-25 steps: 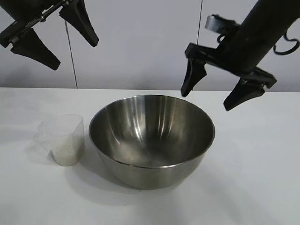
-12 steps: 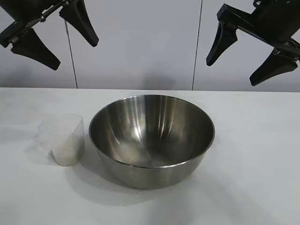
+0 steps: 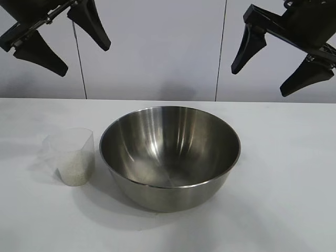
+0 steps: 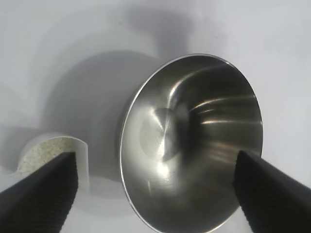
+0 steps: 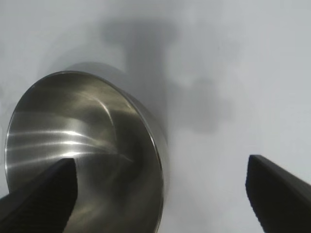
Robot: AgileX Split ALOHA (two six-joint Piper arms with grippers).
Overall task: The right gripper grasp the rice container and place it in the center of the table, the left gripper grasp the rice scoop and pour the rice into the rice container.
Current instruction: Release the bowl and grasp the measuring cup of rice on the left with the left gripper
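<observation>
On table [image 3: 294, 173]: 1 rice container [image 3: 169, 155], 1 rice scoop [image 3: 71, 156] w/ rice [image 3: 73, 169].

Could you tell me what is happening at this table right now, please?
Nothing is being held right now. A steel bowl sits empty near the middle of the white table, and a clear plastic cup with rice in it stands just beside it. The left gripper and the right gripper both hang open in the air above, on either side. The rice has not been poured yet.
</observation>
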